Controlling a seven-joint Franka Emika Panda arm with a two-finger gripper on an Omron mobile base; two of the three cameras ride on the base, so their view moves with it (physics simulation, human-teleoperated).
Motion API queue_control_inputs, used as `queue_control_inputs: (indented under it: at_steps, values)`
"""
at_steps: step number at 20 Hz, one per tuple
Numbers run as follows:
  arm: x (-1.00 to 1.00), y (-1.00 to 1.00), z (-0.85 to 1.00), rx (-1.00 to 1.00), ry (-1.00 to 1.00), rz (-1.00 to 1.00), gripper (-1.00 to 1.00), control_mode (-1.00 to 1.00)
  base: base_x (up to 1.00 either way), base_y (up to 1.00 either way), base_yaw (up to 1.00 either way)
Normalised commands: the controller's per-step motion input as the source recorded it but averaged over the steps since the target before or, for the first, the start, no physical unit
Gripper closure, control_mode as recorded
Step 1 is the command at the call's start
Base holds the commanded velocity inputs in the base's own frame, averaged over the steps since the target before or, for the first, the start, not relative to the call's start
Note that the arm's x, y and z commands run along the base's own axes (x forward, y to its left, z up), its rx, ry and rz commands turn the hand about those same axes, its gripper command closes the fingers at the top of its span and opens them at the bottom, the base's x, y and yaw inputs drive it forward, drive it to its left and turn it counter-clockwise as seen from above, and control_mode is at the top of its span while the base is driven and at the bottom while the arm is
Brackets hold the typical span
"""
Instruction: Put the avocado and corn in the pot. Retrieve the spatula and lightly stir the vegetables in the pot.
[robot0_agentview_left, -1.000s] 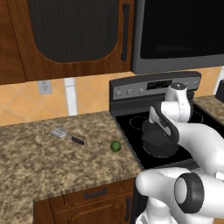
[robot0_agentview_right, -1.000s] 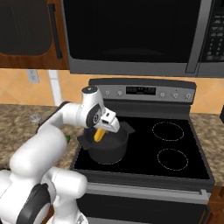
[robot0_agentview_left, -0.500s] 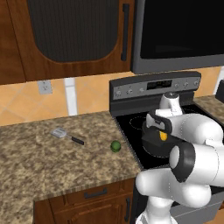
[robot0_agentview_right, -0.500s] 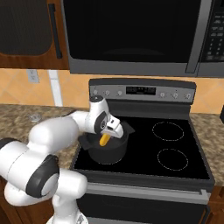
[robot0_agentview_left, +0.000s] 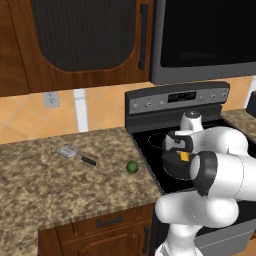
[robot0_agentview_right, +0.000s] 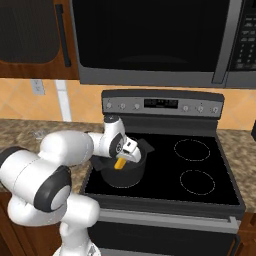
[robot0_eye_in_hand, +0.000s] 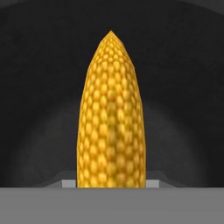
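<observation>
My gripper (robot0_agentview_right: 122, 159) is shut on the yellow corn (robot0_agentview_right: 120, 163), which points down into the mouth of the dark grey pot (robot0_agentview_right: 125, 176) on the stove's front left burner. The hand view has the corn (robot0_eye_in_hand: 111, 113) upright in front of the pot's dark inside (robot0_eye_in_hand: 39, 87). From the left, the corn (robot0_agentview_left: 184, 157) shows as a yellow spot at the gripper (robot0_agentview_left: 183, 154) over the pot (robot0_agentview_left: 171, 168), half hidden by my arm. The small green avocado (robot0_agentview_left: 132, 167) lies on the granite counter near the stove. The spatula (robot0_agentview_left: 75, 155) lies further left on the counter.
The black stove top (robot0_agentview_right: 200, 170) has two free burners on the right. Its control panel (robot0_agentview_right: 160, 104) rises behind, with a microwave (robot0_agentview_right: 150, 40) above. The granite counter (robot0_agentview_left: 40, 185) runs left of the stove under dark cabinets.
The gripper has come down with the corn toward the pot's mouth, and my elbow has swung up in the view. Avocado and spatula have stayed put.
</observation>
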Motion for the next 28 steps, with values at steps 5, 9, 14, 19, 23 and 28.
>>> queue_control_inputs:
  at_steps: [5, 9, 14, 19, 23, 28]
  values:
    - [0.0, 0.0, 0.0, 0.0, 0.0, 0.0, -1.0, -1.0, 0.0, 0.0, 0.0]
    - [-0.06, 0.0, 0.0, 0.0, 0.0, 0.0, -1.0, -1.0, 0.0, 0.0, 0.0]
    - [-0.49, 0.0, 0.54, 0.0, -0.07, 0.0, -1.0, -1.0, 0.0, 0.0, 0.0]
    - [-0.51, 0.04, 1.0, 0.0, -0.22, 0.0, -1.0, -1.0, 0.0, 0.0, 0.0]
    - [-0.24, 0.23, 1.0, 0.0, -0.12, 0.0, -1.0, -1.0, 0.0, 0.0, 0.0]
    - [0.0, 0.33, 0.91, 0.0, -0.01, 0.02, -1.0, -1.0, 0.0, 0.0, 0.0]
